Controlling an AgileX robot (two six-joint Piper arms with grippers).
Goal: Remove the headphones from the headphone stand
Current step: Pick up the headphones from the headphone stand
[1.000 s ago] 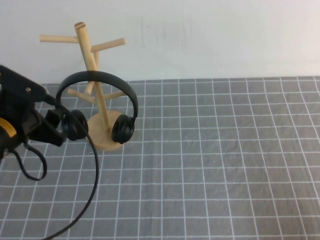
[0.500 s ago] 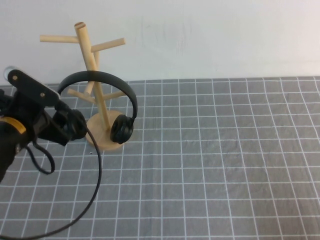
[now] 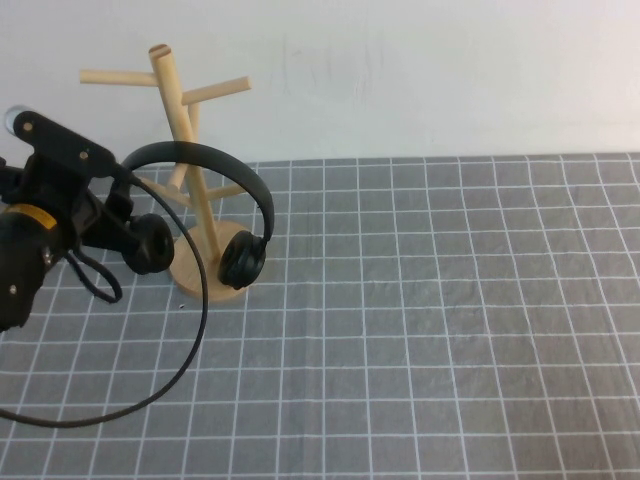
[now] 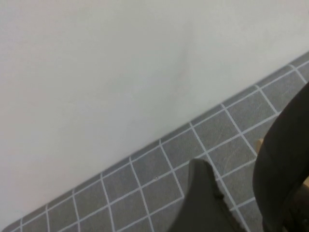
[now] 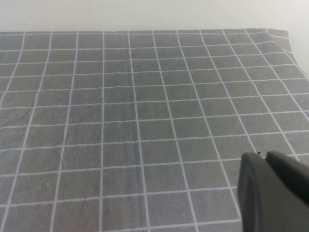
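Note:
The black headphones (image 3: 200, 160) hang by their headband on the light wooden headphone stand (image 3: 185, 110), with one earcup (image 3: 243, 260) in front of the round base (image 3: 195, 275). My left gripper (image 3: 132, 240) is at the other earcup (image 3: 150, 243), on the stand's left. In the left wrist view one finger (image 4: 205, 193) shows, with a gap to the dark headphone band (image 4: 282, 164); the jaws are open. My right gripper (image 5: 263, 157) is shut and empty above the grid mat, out of the high view.
A grey grid mat (image 3: 450, 320) covers the table up to the white wall (image 3: 420, 70) behind. The left arm's black cable (image 3: 190, 350) loops over the mat in front of the stand.
My left arm has sunk a little and moved toward the stand, bringing the gripper to the left earcup. The cable loop has swung along. The headphones have barely shifted.

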